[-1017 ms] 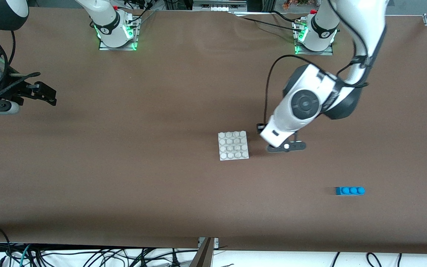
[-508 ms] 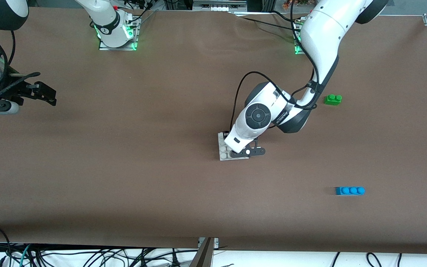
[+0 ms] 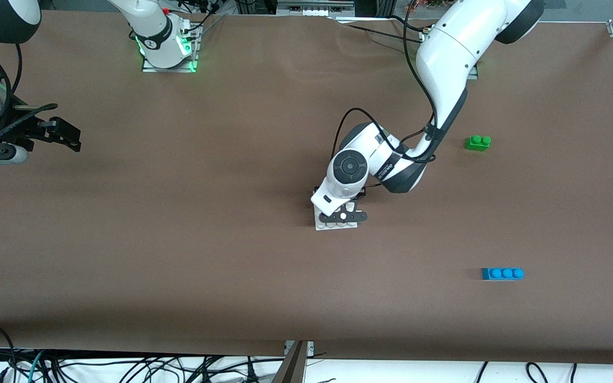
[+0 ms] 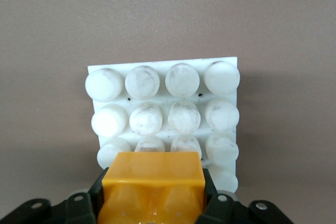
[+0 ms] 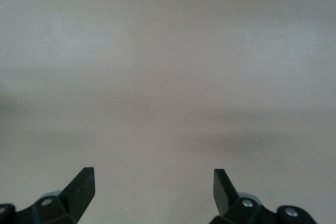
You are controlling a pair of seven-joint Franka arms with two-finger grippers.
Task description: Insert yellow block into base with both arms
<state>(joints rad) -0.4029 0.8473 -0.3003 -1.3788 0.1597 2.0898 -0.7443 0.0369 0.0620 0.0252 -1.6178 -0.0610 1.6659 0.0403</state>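
The yellow block [image 4: 152,179] is clamped between the black fingers of my left gripper [image 4: 153,198]. It hangs over the edge row of the white studded base [image 4: 163,103]. In the front view the left gripper [image 3: 340,211] is over the base [image 3: 333,225] at mid-table and its hand hides the block and most of the plate. My right gripper [image 3: 67,135] waits at the right arm's end of the table. It is open and empty [image 5: 153,182] over bare tabletop.
A green two-stud brick [image 3: 478,142] lies toward the left arm's end, farther from the front camera than the base. A blue three-stud brick [image 3: 502,273] lies nearer the camera at that end. Cables hang at the table's front edge.
My left gripper has moved with the yellow block from beside the base to over it. The arm's swing has uncovered the green brick. The right arm has not moved.
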